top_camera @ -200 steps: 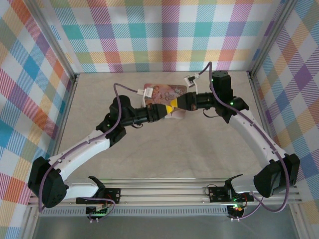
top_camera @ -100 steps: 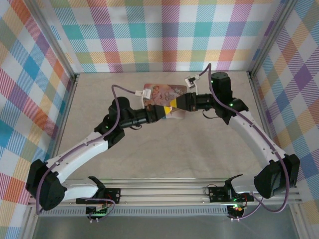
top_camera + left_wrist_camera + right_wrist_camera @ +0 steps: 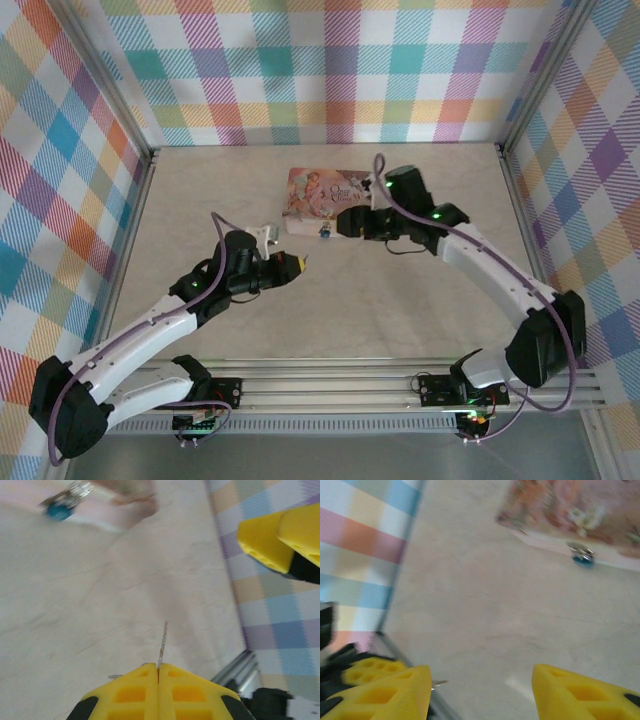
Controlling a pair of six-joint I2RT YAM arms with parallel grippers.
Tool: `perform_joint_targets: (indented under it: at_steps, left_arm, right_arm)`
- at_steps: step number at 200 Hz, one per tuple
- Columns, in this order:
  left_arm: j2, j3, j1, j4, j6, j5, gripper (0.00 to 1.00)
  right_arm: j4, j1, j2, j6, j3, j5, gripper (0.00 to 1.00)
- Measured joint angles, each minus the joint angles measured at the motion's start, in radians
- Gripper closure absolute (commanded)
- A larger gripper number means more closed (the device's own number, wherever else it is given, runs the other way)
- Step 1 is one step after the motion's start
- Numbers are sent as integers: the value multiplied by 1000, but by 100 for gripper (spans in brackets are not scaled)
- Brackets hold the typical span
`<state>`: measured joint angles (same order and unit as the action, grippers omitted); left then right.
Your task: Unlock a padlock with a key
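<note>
One pale beige table (image 3: 200, 200) carries everything, closed in on three sides by plaid cloth walls (image 3: 330, 70). The left arm (image 3: 150, 325) runs from the near left corner up toward the middle of the table, and the right arm (image 3: 490, 270) bends in from the near right corner toward the far middle. A pink picture-printed tin (image 3: 325, 190) lies flat near the far edge. The right gripper (image 3: 345, 222) sits just off the tin's near right corner and points left. In its wrist view its yellow fingers (image 3: 585, 690) are spread wide with bare table between them and nothing in their grasp. The left gripper (image 3: 296, 262) hangs over open table, nearer the camera than the tin and to its left. Its yellow fingers (image 3: 130, 695) are pressed together, pinching the key (image 3: 162, 642), a thin grey sliver that sticks straight out from between the tips. The padlock (image 3: 325, 235) is a tiny blue-bodied lock with a silvery shackle. It hangs on the tin's near side, between the two grippers and closer to the right one.
</note>
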<state>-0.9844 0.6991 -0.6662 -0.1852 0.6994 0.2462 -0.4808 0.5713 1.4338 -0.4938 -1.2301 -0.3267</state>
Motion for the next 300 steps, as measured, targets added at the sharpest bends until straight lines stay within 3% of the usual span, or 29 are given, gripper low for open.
perform_joint_targets:
  at_steps: [46,123,201,300]
  left_arm:
    - [58,-78,1,-104,-2,-82,100]
    - [69,-79,11,-221,-46,-121,100]
    - [32,-13,22,-292,-106,-121,100]
    - [73,-52,40,-311,-113,-120,100]
  right_arm:
    - [-46,111,227,-3,-9,249,42]
    - [-31,130,499,12,-217,405,39]
    - [10,144,613,7,-279,565,39]
    - [47,163,725,-22,-367,653,40]
